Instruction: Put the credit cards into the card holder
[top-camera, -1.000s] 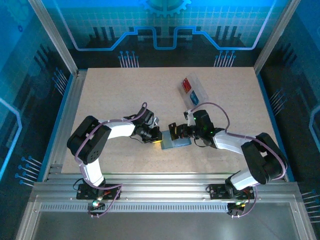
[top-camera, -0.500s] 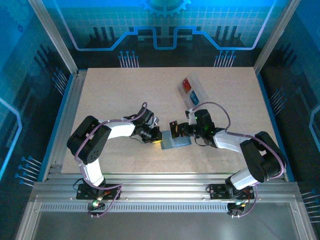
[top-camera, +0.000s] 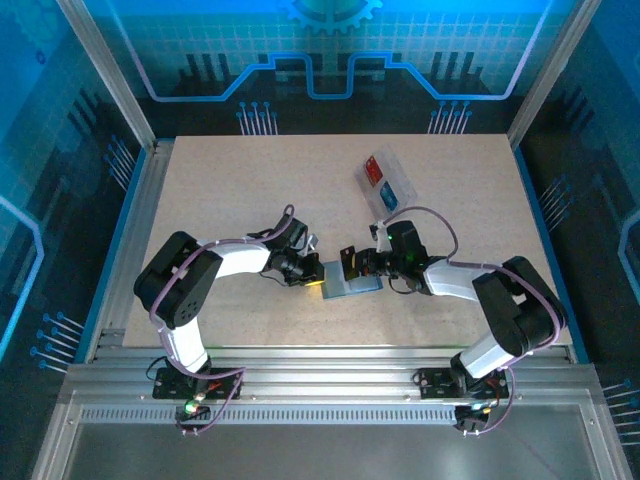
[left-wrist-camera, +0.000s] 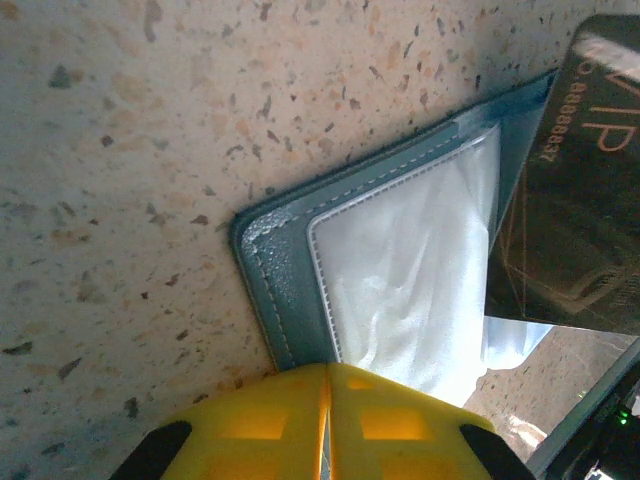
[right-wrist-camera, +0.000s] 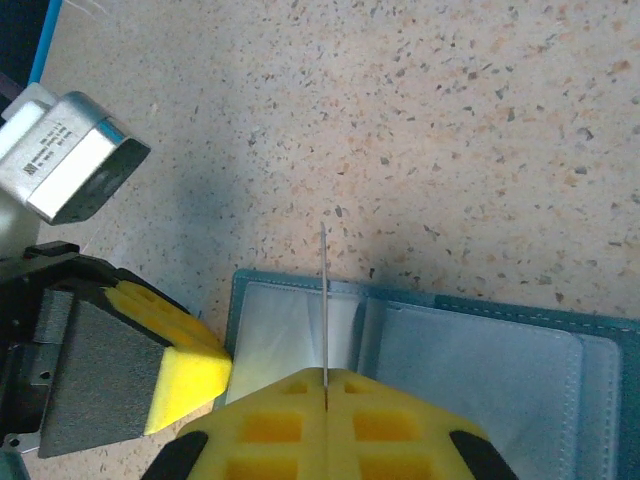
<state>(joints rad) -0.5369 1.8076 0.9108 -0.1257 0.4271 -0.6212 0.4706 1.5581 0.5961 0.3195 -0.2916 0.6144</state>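
Card holder (top-camera: 350, 288) on table (top-camera: 230, 190) — tray (top-camera: 361, 181) behind it, rightward, holding cards (top-camera: 374, 170).

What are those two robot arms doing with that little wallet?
The right gripper is pinching a dark card on edge at the open card holder, over its clear pocket. The left gripper, shut, sits at the card holder's edge; whether it pinches it is unclear. A red card and a blue card lie in the clear tray farther back.
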